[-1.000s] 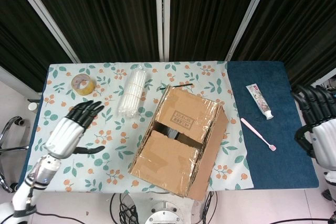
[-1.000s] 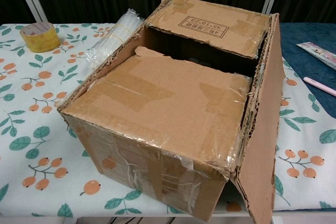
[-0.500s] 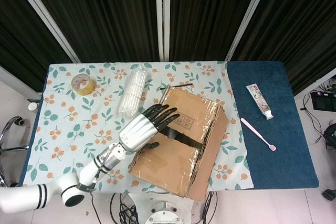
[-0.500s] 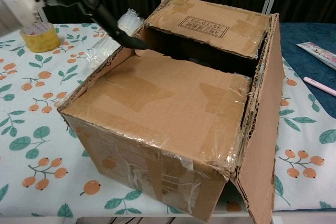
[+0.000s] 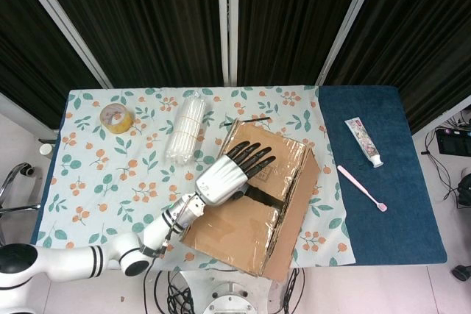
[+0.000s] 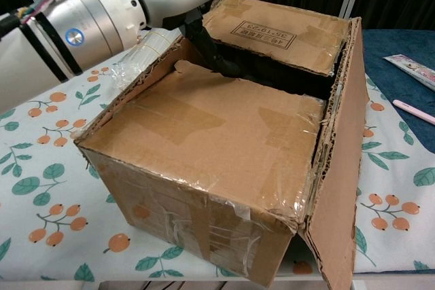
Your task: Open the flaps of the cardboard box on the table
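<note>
One hand is at work: the left hand (image 5: 229, 170) reaches in over the cardboard box (image 5: 254, 200), its fingers (image 5: 254, 155) spread across the far flap (image 6: 279, 30) and gripping nothing. In the chest view its thumb dips into the dark gap between that flap and the near flap (image 6: 211, 123), which lies shut directly beneath the wrist. My read is that the first lift is being set up; next the thumb must hook under an edge and raise it. To the hand's right a side flap (image 6: 340, 161) hangs outward. Whatever the box holds is hidden in shadow. No right hand shows.
</note>
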Action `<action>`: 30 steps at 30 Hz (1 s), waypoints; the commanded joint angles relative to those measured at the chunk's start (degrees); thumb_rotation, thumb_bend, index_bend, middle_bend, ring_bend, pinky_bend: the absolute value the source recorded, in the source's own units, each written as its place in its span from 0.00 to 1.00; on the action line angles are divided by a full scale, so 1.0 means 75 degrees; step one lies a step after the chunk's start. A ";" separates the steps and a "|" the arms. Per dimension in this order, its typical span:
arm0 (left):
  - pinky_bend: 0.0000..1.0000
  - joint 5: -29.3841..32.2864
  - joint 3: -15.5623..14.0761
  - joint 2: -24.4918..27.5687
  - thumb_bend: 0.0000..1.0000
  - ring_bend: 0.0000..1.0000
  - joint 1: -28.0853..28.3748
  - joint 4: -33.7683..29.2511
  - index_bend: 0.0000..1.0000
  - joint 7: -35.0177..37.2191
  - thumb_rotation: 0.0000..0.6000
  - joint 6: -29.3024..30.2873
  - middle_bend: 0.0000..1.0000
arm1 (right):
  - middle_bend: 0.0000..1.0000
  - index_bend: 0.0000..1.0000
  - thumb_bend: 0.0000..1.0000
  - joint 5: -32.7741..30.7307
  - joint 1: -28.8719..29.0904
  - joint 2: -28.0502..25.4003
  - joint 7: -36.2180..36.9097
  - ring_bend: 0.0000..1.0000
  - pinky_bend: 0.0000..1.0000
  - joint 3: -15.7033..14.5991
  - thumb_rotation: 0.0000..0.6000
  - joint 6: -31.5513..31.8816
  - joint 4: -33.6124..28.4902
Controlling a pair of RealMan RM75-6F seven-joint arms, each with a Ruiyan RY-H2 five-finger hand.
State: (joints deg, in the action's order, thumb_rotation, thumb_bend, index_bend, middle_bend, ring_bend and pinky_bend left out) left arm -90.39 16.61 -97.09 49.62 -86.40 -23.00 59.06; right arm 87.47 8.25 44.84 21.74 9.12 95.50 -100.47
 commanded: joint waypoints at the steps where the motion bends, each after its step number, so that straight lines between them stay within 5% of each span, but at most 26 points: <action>1: 0.16 0.0203 0.0063 -0.0462 0.03 0.07 0.0191 0.0486 0.01 -0.0400 1.00 0.0120 0.04 | 0.00 0.00 0.98 0.0010 0.0007 0.0046 0.0066 0.00 0.00 0.0031 1.00 -0.0045 0.0087; 10: 0.16 0.0349 0.0536 -0.0952 0.09 0.07 0.0511 0.0901 0.01 -0.0939 1.00 0.0742 0.04 | 0.00 0.00 0.98 0.0059 -0.0047 -0.0014 0.0342 0.00 0.00 0.0102 1.00 -0.0065 0.0283; 25: 0.16 0.1753 0.2239 -0.1088 0.10 0.07 0.2156 0.1860 0.01 -0.1411 1.00 0.0198 0.03 | 0.00 0.00 0.98 0.0112 -0.0114 0.0035 0.0602 0.00 0.00 0.0190 1.00 -0.0021 0.0426; 30: 0.16 0.2199 0.2483 -0.1323 0.10 0.07 0.2896 0.2608 0.01 -0.1618 1.00 -0.0103 0.03 | 0.00 0.00 0.98 0.0088 -0.0152 0.0022 0.0709 0.00 0.00 0.0212 1.00 -0.0012 0.0485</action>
State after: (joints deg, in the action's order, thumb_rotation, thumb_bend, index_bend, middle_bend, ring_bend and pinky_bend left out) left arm -75.49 34.18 -106.02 69.17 -69.06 -34.28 59.55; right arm 88.16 7.15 45.01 26.99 10.69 95.40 -96.89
